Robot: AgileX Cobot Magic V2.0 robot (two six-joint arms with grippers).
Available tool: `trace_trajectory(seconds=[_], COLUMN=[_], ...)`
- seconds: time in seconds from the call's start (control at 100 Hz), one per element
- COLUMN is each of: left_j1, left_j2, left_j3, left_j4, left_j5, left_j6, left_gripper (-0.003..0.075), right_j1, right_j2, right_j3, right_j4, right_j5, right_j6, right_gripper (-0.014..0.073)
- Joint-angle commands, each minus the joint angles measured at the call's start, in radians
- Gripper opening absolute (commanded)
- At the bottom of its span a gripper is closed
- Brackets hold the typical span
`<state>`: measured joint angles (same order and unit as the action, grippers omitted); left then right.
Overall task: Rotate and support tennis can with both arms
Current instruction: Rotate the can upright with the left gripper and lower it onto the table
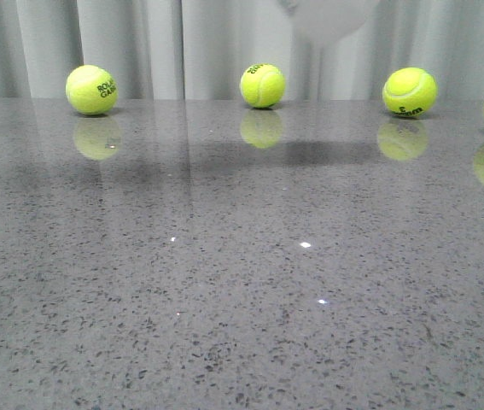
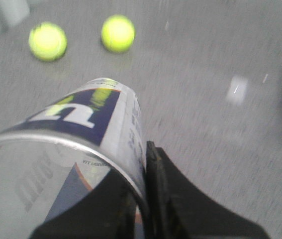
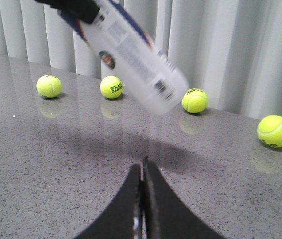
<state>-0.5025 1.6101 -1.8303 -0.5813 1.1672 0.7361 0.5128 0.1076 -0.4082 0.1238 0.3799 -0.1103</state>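
Observation:
The tennis can (image 2: 96,114) is white with a navy section and a white logo. My left gripper (image 2: 133,172) is shut on its near end, one black finger (image 2: 155,164) pressed against the can's side. In the right wrist view the can (image 3: 131,55) hangs tilted in the air above the table, held at its upper end by the left gripper (image 3: 73,7). Its blurred white end shows at the top of the front view (image 1: 327,19). My right gripper (image 3: 143,167) is shut and empty, well above the table, below and short of the can.
Several yellow-green tennis balls lie along the far edge of the grey speckled table (image 1: 242,299): one at the left (image 1: 91,90), one in the middle (image 1: 262,84), one at the right (image 1: 409,91). A pale curtain (image 1: 139,43) hangs behind.

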Motion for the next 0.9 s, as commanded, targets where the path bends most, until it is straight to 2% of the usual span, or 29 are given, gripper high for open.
trace_trajectory(seconds=[0.0,0.09,0.21,0.67,0.72,0.79,0.89], left_j1=[-0.065,-0.11,-0.134,-0.13,-0.129,-0.129,-0.129], left_j2=[-0.039,-0.037,-0.019,0.064,0.066,0.066,0.066], left_j3=[-0.052,-0.052,-0.05,-0.05,-0.05,-0.05,-0.061], left_j4=[0.204,0.358,0.453,0.467,0.467,0.465,0.464], left_j5=[0.005,0.049,0.111,0.111,0.111,0.111,0.109], left_j6=[-0.09,-0.133,-0.164,-0.18,-0.185,-0.191,-0.191], left_gripper=[-0.0019,-0.0019,-0.0019,-0.0013,0.001,0.0086,0.0268], right_j1=[-0.005,-0.005,-0.005,-0.005,-0.005,-0.005,-0.005], right_j2=[0.011,0.011,0.011,0.011,0.011,0.011,0.011], right_j3=[-0.024,-0.024,-0.024,-0.024,-0.024,-0.024,-0.024], right_j4=[-0.006,-0.006,-0.006,-0.006,-0.006,-0.006,-0.006], right_j5=[-0.075,-0.075,-0.075,-0.076,-0.076,-0.076,-0.076], right_j6=[-0.003,-0.003,-0.003,-0.003,-0.003,-0.003,-0.003], right_gripper=[-0.0061,-0.0061,-0.0061,-0.0061,-0.0061,-0.0061,-0.0061])
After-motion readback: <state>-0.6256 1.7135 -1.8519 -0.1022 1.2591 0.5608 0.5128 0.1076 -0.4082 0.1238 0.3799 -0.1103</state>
